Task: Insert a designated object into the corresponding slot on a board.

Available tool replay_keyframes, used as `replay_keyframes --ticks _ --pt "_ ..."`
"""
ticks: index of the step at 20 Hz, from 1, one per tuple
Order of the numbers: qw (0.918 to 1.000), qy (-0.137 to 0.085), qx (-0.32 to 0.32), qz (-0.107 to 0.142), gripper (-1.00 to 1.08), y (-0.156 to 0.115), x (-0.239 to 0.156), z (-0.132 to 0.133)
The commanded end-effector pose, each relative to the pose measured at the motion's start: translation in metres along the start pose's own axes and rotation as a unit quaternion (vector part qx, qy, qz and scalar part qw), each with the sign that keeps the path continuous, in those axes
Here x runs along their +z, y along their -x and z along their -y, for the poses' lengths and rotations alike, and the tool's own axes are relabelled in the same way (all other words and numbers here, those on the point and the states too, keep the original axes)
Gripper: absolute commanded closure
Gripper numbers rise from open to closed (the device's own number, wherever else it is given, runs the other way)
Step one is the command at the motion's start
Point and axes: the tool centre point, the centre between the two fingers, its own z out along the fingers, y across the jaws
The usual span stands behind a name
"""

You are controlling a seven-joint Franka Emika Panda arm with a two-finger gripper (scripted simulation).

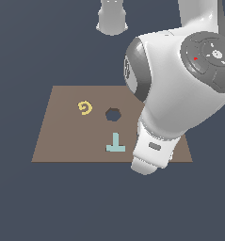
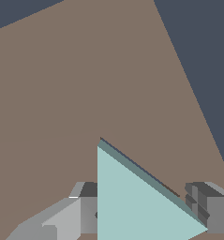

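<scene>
While the gripper [image 2: 144, 215] straddles the teal triangle [image 2: 132, 201], its fingers [image 2: 87, 213] are closed on it.
Triangle is held above the board [image 2: 85, 84], between both fingers.

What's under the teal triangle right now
In the wrist view, brown board and a dark sliver of a slot show around the triangle, which sits between the gripper fingers. The slot directly beneath it is partly covered. In the exterior view the arm hides that spot.
</scene>
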Motion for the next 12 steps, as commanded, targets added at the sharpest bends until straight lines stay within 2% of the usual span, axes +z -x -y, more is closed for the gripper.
replay_keyframes --ticks 1,2,3,12 --pt "1.0 -0.001 -0.001 0.0 1.08 0.0004 0.0055 0.0003" --pt "1.0 -0.001 -0.001 0.0 1.08 0.0005 0.006 0.0002" --pt "1.0 -0.001 -0.001 0.0 -0.92 0.0005 0.006 0.0002" --pt "1.0 -0.001 -0.001 0.0 -0.92 0.0005 0.006 0.0002"
